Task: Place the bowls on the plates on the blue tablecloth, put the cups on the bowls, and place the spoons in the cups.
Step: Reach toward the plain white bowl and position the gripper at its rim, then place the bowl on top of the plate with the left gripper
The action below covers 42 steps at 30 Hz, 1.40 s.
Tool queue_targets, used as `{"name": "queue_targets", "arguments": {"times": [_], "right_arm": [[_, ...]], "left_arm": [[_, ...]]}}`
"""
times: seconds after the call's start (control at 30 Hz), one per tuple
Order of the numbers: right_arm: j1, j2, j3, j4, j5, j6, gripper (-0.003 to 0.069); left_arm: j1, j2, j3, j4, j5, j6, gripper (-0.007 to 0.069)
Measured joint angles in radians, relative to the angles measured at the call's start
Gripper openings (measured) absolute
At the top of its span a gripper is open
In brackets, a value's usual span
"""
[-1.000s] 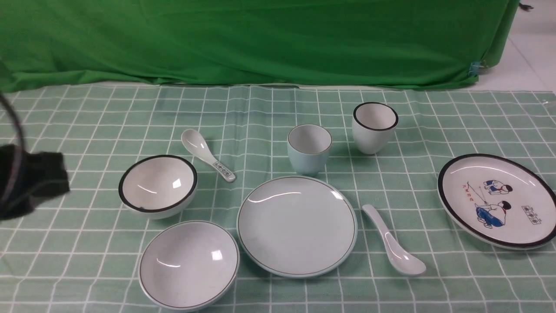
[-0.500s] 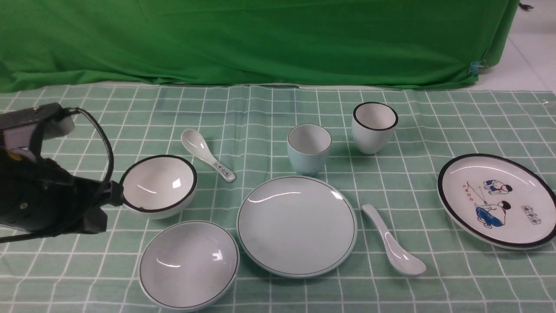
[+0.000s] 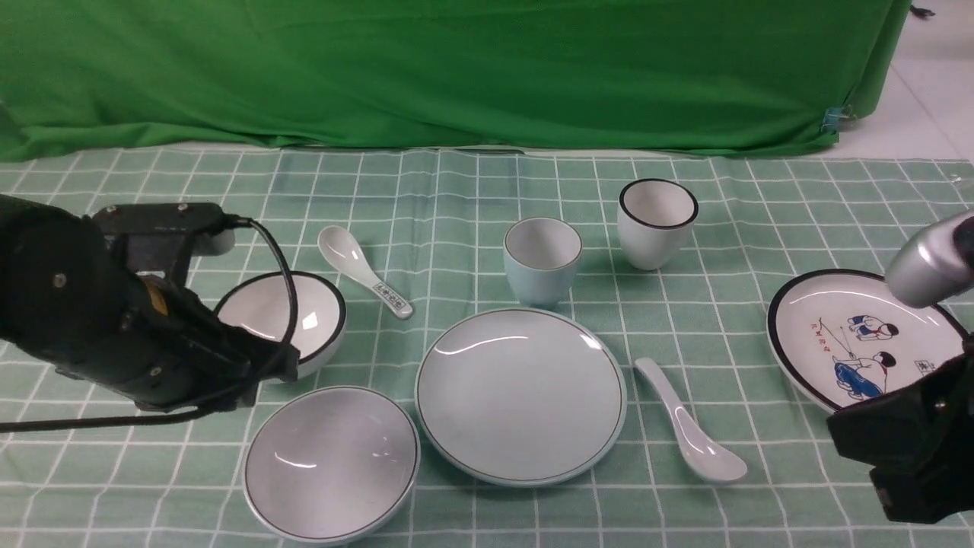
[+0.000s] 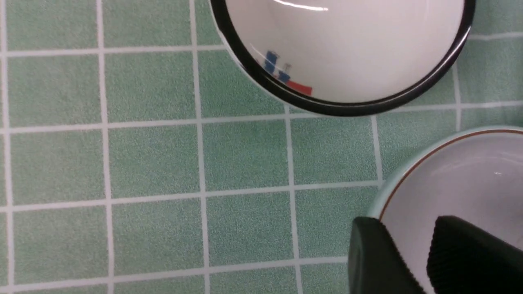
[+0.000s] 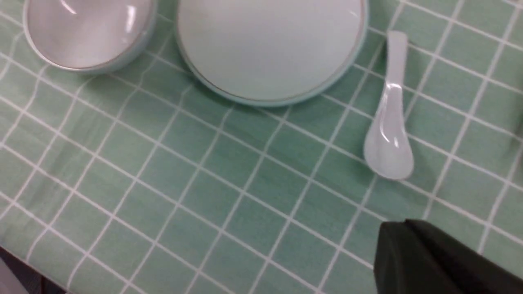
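Our left hand [image 4: 421,237], fingers [image 4: 376,261] spread, hangs over the blue bowl [image 4: 470,171] at its eleven-o'clock rim, shown by the front view and its wrist view. The right hand [image 5: 416,257] is shut; the cloth [image 5: 204,183] lies bare to its near edge.

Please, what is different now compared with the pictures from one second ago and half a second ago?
The left gripper came in from the left edge and moved right, past the black-rimmed white bowl. Its fingertips now hang at the rim of the pale-blue bowl, and it holds nothing. The right arm entered at the right and partly covers the cartoon plate. All the tableware stayed in place.
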Motion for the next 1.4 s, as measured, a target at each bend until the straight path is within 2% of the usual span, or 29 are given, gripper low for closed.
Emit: {"name": "queue_targets", "arguments": {"times": [0.13, 0.17, 0.23, 0.3, 0.4, 0.5, 0.63, 0.67, 0.73, 0.83, 1.07, 1.27, 1.4], "right_arm": [[0.024, 0.000, 0.005, 0.000, -0.041, 0.000, 0.0022], [0.024, 0.000, 0.005, 0.000, -0.044, 0.000, 0.0022], [0.026, 0.000, 0.016, 0.000, -0.053, 0.001, 0.0022], [0.026, 0.000, 0.019, -0.001, -0.054, 0.001, 0.0022], [0.026, 0.000, 0.020, -0.001, -0.060, 0.003, 0.0023], [0.026, 0.000, 0.020, -0.001, -0.068, 0.003, 0.0025], [0.026, 0.000, 0.020, -0.002, -0.072, 0.003, 0.0032], [0.026, 0.000, 0.020, -0.002, -0.073, 0.001, 0.0034], [0.026, 0.000, 0.020, -0.006, -0.073, 0.000, 0.0036], [0.026, 0.000, 0.020, -0.008, -0.073, 0.000, 0.0041], [0.026, 0.000, 0.020, -0.048, -0.071, 0.015, 0.0052], [0.026, 0.000, 0.020, -0.334, 0.052, 0.259, 0.0056], [0.026, 0.000, 0.020, -0.451, 0.129, 0.341, 0.0065]], "left_arm": [[0.000, 0.051, 0.000, -0.052, -0.002, 0.024, 0.0408], [0.000, 0.053, 0.000, -0.056, -0.002, 0.030, 0.0417], [0.000, 0.072, 0.000, -0.095, -0.006, 0.060, 0.0521], [0.000, 0.087, 0.000, -0.103, -0.012, 0.064, 0.0561], [0.000, 0.125, 0.000, -0.105, -0.014, 0.071, 0.0569], [0.000, 0.177, 0.000, -0.107, -0.015, 0.074, 0.0514], [0.000, 0.207, -0.002, -0.106, 0.028, 0.074, 0.0227], [0.000, 0.194, -0.018, -0.095, 0.057, 0.083, 0.0088], [-0.001, 0.164, -0.066, -0.090, 0.109, 0.085, 0.0032], [-0.001, 0.099, -0.142, -0.096, 0.166, 0.094, 0.0022], [-0.064, 0.050, -0.271, -0.213, 0.095, 0.146, 0.0022], [-0.188, 0.243, -0.349, -0.268, 0.030, 0.153, 0.0020], [-0.206, 0.391, -0.417, -0.272, 0.032, 0.152, 0.0020]]}}
